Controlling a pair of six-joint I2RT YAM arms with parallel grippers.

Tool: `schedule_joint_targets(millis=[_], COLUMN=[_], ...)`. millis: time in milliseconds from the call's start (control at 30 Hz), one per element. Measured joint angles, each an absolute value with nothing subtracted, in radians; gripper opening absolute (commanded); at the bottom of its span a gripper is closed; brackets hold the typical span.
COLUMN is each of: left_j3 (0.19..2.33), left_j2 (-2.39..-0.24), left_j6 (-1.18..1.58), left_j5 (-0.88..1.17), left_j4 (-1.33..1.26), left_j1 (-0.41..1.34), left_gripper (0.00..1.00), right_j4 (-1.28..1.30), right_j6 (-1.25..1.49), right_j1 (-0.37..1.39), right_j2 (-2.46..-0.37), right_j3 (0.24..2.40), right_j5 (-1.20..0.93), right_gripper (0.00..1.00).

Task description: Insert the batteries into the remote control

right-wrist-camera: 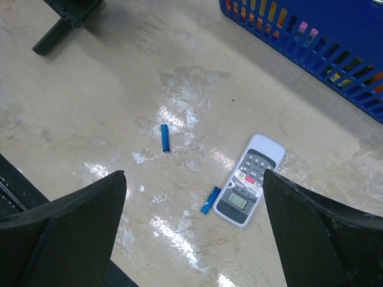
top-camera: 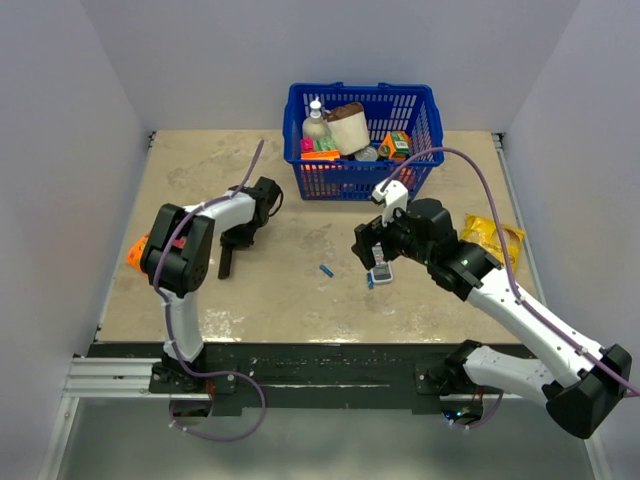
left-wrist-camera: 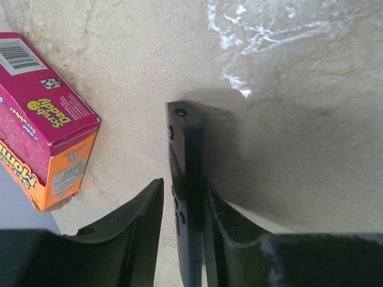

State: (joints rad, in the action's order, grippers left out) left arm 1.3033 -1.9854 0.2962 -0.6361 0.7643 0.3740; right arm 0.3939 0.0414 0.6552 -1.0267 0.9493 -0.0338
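Note:
The black remote control (left-wrist-camera: 187, 173) stands on its long edge on the table between the fingers of my left gripper (left-wrist-camera: 184, 190). The right finger (left-wrist-camera: 239, 239) touches it, and a narrow gap shows between it and the left finger (left-wrist-camera: 131, 227). From above, the remote control (top-camera: 227, 262) juts out below the left gripper (top-camera: 238, 238). Two blue batteries lie loose mid-table: one battery (right-wrist-camera: 164, 137) by itself and a second battery (right-wrist-camera: 210, 200) against a white remote (right-wrist-camera: 249, 179). My right gripper (right-wrist-camera: 192, 176) hangs wide open above them, holding nothing.
A blue basket (top-camera: 300, 175) of groceries stands at the back centre. A pink and orange sponge box (left-wrist-camera: 48, 119) lies left of the left gripper, near the table's left edge. A yellow packet (top-camera: 492, 238) lies on the right side.

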Motion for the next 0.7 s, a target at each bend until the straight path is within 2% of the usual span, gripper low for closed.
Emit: schedule_joint_targets(millis=[233,500,700], left_j3=[1.305,1.307,1.347], left_j2=[-1.965,-1.891,-1.802], left_j6=[0.313,0.359,0.387], left_j5=[-0.604,-0.474,-0.390], left_j4=[0.781,0.786,0.791], left_j1=[0.393,0.407,0.409], left_gripper=[0.55,0.72,0.76], right_j4=[0.395,0.404,0.342], right_j6=[0.043,0.060,0.101], right_j1=[0.655,0.655,0.655], right_j2=[-1.027,-1.013,-0.870], right_j3=[0.949,0.947,0.890], right_j5=[0.006,0.068,0.147], right_gripper=[0.98,0.98,0.98])
